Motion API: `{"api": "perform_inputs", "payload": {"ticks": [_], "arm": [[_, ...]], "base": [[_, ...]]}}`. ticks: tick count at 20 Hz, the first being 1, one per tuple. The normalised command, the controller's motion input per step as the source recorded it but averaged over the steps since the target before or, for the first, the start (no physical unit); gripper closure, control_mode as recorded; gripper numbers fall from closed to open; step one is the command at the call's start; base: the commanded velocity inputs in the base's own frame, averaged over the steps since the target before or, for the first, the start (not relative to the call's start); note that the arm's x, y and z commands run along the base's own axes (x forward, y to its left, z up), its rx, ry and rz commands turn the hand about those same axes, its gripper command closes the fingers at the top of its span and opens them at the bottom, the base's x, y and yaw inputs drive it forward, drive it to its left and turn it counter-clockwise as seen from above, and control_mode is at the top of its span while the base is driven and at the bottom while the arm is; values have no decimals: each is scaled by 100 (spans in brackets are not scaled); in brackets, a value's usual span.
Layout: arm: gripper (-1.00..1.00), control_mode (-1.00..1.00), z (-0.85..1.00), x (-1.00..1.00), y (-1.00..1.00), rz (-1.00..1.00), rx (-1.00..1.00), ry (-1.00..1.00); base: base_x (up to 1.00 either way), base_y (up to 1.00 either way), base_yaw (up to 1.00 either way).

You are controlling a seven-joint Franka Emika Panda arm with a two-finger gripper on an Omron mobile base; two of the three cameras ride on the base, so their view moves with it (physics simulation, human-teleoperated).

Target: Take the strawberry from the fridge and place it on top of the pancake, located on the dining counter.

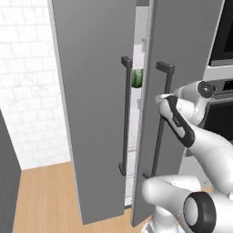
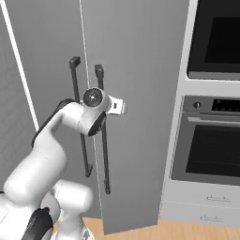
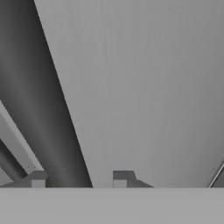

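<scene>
Left base view shows the fridge (image 1: 98,113) with its two grey doors, the left one shut and the right one swung partly open, each carrying one long dark vertical bar handle, so two handles in all: the left handle (image 1: 126,113) and the right handle (image 1: 161,118). The gripper (image 1: 160,98) sits at the right handle's upper part, and in the hand view its two dark fingertips (image 3: 120,178) stand either side of that bar, open around it. Through the gap between the doors, beside the left handle, one green striped watermelon (image 1: 137,78) shows on a white shelf; the strawberry cannot be made out.
</scene>
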Motion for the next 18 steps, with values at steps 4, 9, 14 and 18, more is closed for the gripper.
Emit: {"api": "perform_inputs", "payload": {"ticks": [4,9,14,18], "arm": [[100,-100,2,-100,-100,-6,14,0],[-100,-100,13,-100,-100,-8,14,0],[-100,-100,58,-100,-74,-14,5,6],[-100,-100,66,-95,12,-10,-8,15]], "base": [[0,0,0],[0,0,0],[0,0,0],[0,0,0]]}}
